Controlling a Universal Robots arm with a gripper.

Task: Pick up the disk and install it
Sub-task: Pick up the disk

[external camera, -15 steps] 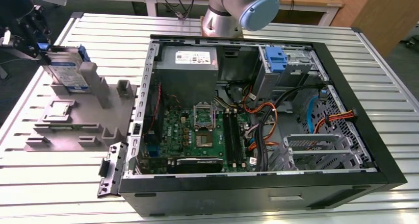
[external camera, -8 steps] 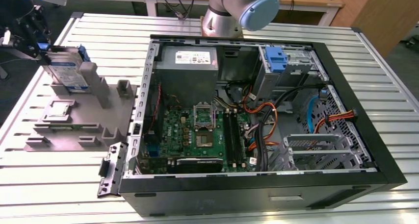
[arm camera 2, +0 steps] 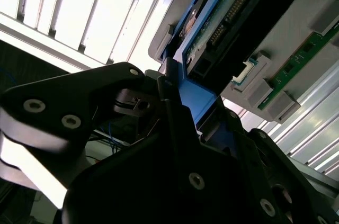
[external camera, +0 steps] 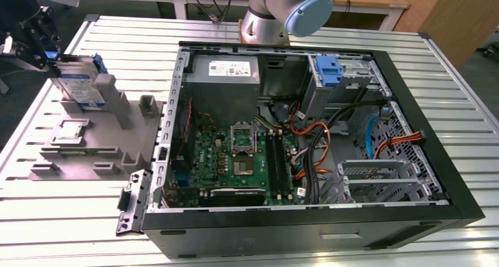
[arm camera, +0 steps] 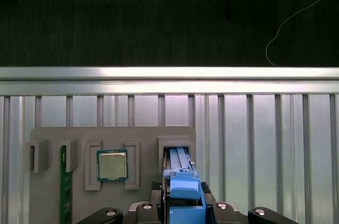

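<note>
The gripper [external camera: 51, 59] is closed down on the top edge of the disk [external camera: 78, 86]. In both wrist views its black fingers [arm camera 2: 172, 102] press from either side against the disk's blue plastic carrier, with no gap showing between finger and plastic. The gripper [arm camera: 183, 211] holds nothing else.

The disk [arm camera: 185, 192] stands on edge in a narrow slot at one end of the grey fixture block [external camera: 78, 156], and its lower part sits down inside that slot. In the second wrist view the disk [arm camera 2: 212, 28] shows its green circuit-board side and a row of connector pins, framed by the blue carrier.

A white-and-blue label covers the disk's broad face in the exterior view, but its print is too small to read. In another pocket of the fixture block lies a processor chip [arm camera: 112, 165] with a plain metal lid, and no writing can be made out on it. A green memory stick [arm camera: 65, 187] stands in a slot further along the block, its markings also illegible.

Beside the fixture block, on the exterior view's right, an open computer case [external camera: 460, 179] lies on the slatted metal table [external camera: 78, 214]. Inside the case, the power supply [external camera: 226, 74] carries a white label whose text cannot be read.
</note>
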